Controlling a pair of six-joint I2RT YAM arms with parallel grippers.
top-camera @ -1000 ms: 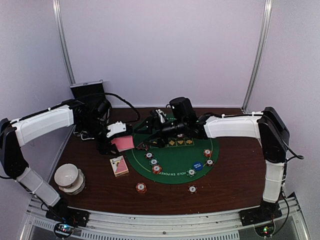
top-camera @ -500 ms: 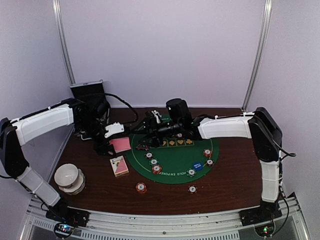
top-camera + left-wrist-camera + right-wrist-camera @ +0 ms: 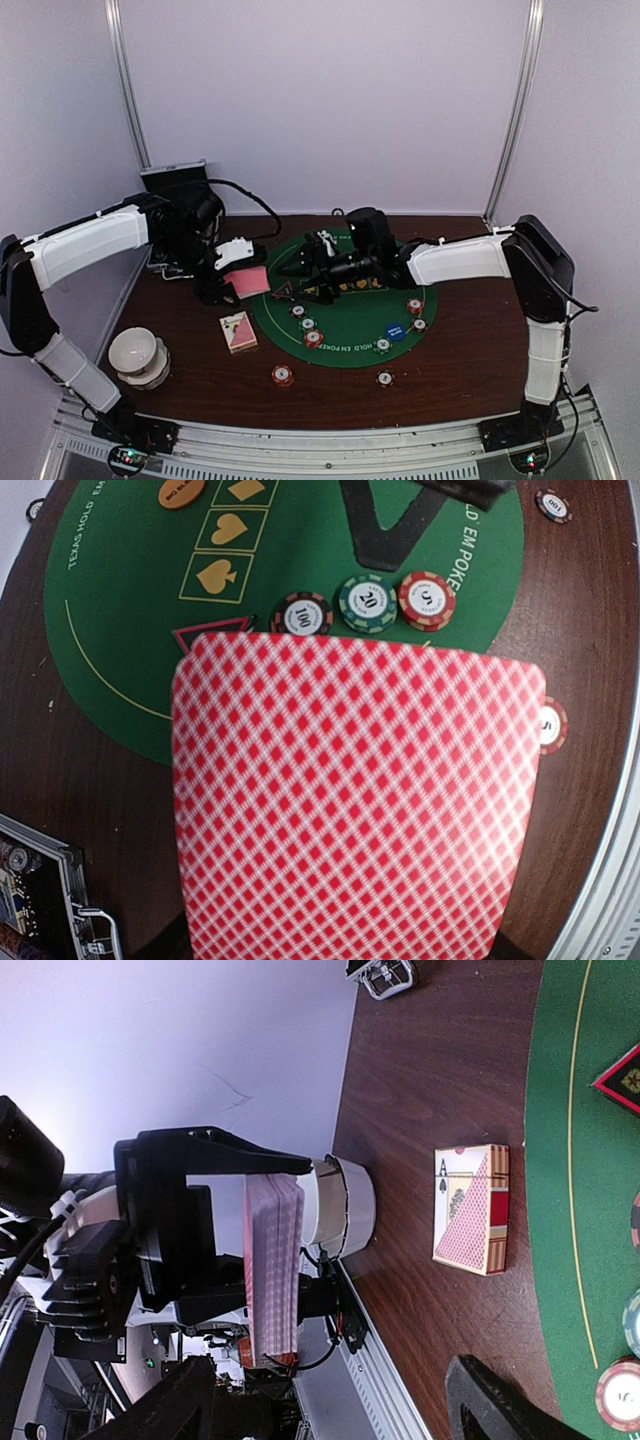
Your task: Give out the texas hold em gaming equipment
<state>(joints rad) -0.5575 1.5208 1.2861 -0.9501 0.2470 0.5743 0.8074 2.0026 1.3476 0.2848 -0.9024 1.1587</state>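
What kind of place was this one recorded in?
Likely a robot lab booth: plain white walls with metal posts, two arms bolted to a metal rail, a wooden table carrying a green poker mat.

You are looking at the playing cards (image 3: 350, 800), which are showing a red-and-white diamond lattice across their backs. The mat (image 3: 120, 610) is showing green, with yellow lines, yellow suit symbols and white lettering. The black chip (image 3: 301, 614) is wearing red and white edge stripes. The green chip (image 3: 367, 598) and the red chip (image 3: 427, 599) are carrying pale stripes around white centres. The orange disc (image 3: 182, 491) and the blue disc (image 3: 396, 331) are each showing one solid colour, and the table (image 3: 60, 780) is showing dark brown wood.
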